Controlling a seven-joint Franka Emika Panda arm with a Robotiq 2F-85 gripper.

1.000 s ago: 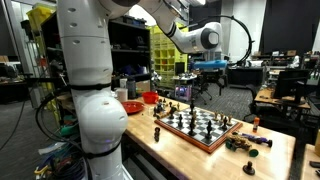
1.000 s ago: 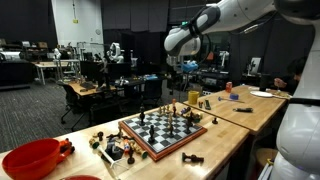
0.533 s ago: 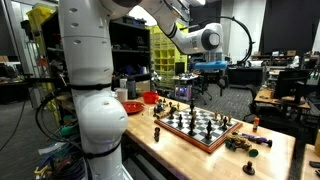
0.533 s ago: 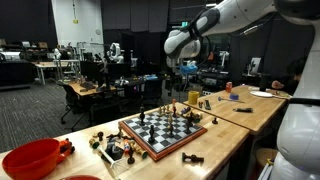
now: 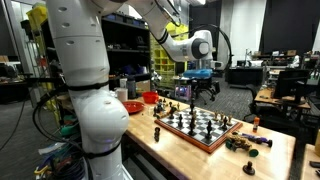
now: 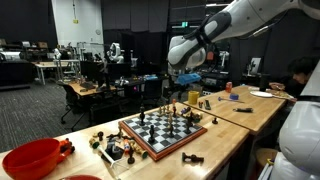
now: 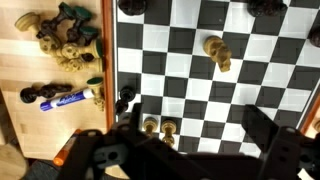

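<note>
My gripper (image 5: 200, 88) hangs open and empty in the air above the far end of a chessboard (image 5: 200, 128); it shows in both exterior views (image 6: 190, 88). The board (image 6: 165, 130) carries several black and gold pieces. In the wrist view my two dark fingers frame the checkered board (image 7: 230, 80), with the gap between the jaws (image 7: 195, 135) over bare squares. Two gold pawns (image 7: 158, 128) stand by the left finger, and a lone gold piece (image 7: 216, 54) stands further up the board.
Loose chess pieces (image 7: 65, 35) and a blue marker (image 7: 62, 97) lie on the wooden table beside the board. A red bowl (image 6: 30, 158) sits near a table corner. More captured pieces (image 5: 245, 143) lie at the board's other end. Lab benches stand behind.
The arm has swung and come lower, bringing the gripper closer over the chessboard. The pieces on the board have not moved.
</note>
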